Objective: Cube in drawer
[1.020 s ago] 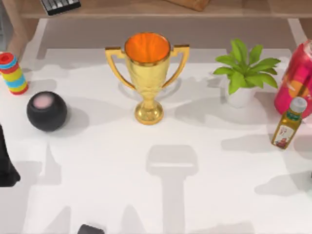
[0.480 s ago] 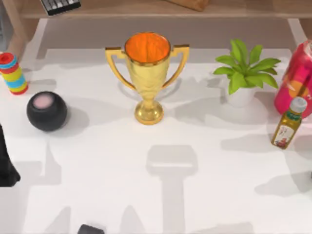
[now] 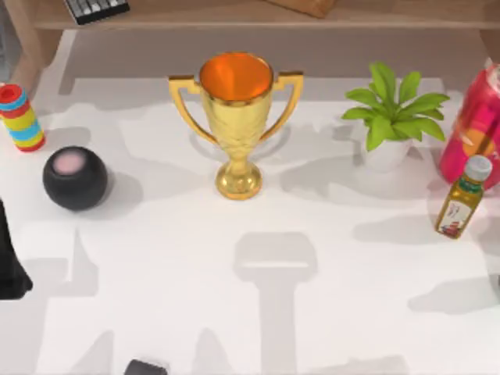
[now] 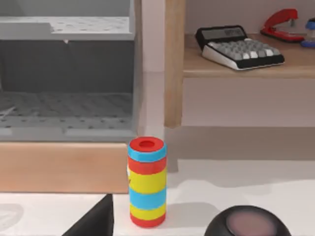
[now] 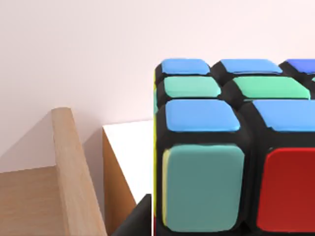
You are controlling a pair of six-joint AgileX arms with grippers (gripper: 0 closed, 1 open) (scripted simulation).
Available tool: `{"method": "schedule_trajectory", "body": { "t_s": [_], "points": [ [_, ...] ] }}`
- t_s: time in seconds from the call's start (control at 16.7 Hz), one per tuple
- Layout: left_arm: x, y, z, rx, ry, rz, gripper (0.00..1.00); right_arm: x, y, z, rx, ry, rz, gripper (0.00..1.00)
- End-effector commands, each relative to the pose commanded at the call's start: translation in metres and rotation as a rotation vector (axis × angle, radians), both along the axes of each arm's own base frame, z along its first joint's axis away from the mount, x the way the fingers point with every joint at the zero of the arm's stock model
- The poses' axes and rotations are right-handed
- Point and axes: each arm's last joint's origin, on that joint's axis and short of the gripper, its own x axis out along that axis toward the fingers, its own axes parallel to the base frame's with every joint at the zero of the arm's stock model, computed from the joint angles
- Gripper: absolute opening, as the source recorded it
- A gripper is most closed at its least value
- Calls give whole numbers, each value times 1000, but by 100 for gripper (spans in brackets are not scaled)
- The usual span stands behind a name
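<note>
Closely before my right wrist camera is the cube (image 5: 231, 152), at the right side of that frame. It has equal sides, so no long axis. One face looks straight at the camera, with a teal tile and a red tile in its lower row. The face above it, with blue and green tiles, leans away toward the wall, and a thin yellow strip shows on the cube's left edge. My right gripper (image 5: 142, 216) pinches the cube: one dark finger lies against its lower left edge, and the other finger is hidden. Behind it, at the lower left, stands a slanted wooden board (image 5: 74, 172), then a pale wall.

My left arm (image 3: 8, 269) is parked at the left edge of the top view. Whether the left gripper (image 4: 92, 222) is spread or pressed together, I cannot tell. Beyond it, in the left wrist view, the striped cylinder (image 4: 146, 183) stands upright at the lower centre. Farther, at the upper left, the grey drawer (image 4: 66, 103) is open at the front.
</note>
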Motion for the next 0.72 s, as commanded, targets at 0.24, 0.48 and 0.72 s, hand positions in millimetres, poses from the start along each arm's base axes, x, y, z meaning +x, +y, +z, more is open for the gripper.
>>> {"method": "schedule_trajectory", "body": {
  "t_s": [0.24,0.48,0.72],
  "points": [
    [0,0,0,0,0,0,100,-9,-64,-5,-40,267,-155,0],
    [0,0,0,0,0,0,100,14,-119,-61,-21,676,-182,0],
    [0,0,0,0,0,0,100,56,-154,-157,68,1086,-58,0]
  ]
}}
